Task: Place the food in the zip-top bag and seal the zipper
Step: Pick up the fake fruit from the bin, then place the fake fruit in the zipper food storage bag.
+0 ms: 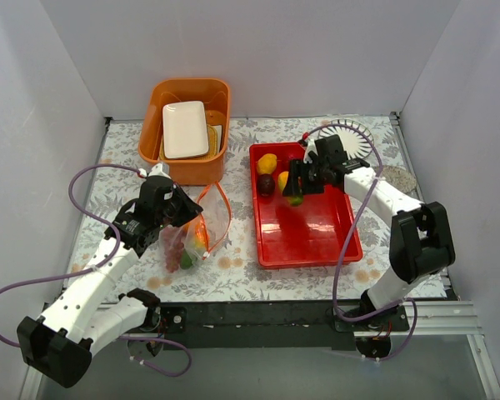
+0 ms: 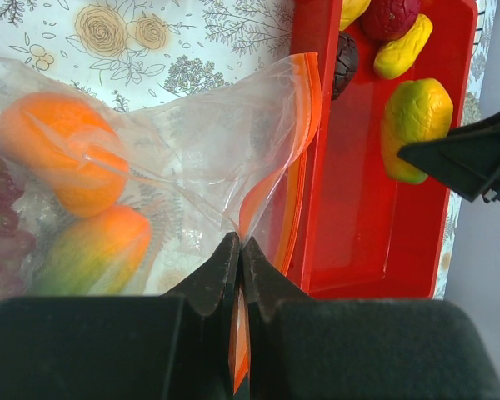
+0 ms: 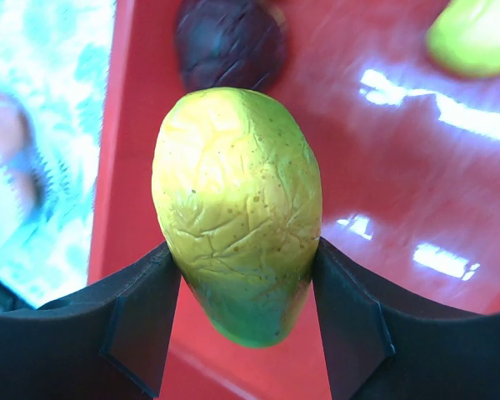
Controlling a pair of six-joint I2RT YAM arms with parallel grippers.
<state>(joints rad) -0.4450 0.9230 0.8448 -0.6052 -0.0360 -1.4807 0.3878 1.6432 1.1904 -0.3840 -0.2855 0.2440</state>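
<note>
Left arm [image 1: 87, 296] and right arm [image 1: 382, 193]: white shells, black joints, purple cables [image 1: 340, 267]; left gripper [image 2: 240, 242], right gripper [image 3: 243, 248] black.

Top cam looks down on the whole table [image 1: 242, 142] from behind, wrist cams sit way closer, all three catch the red tray [image 1: 312, 237].

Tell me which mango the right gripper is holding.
The yellow-green mango clamped in the right gripper; another yellow mango lies loose farther back in the red tray.
</note>
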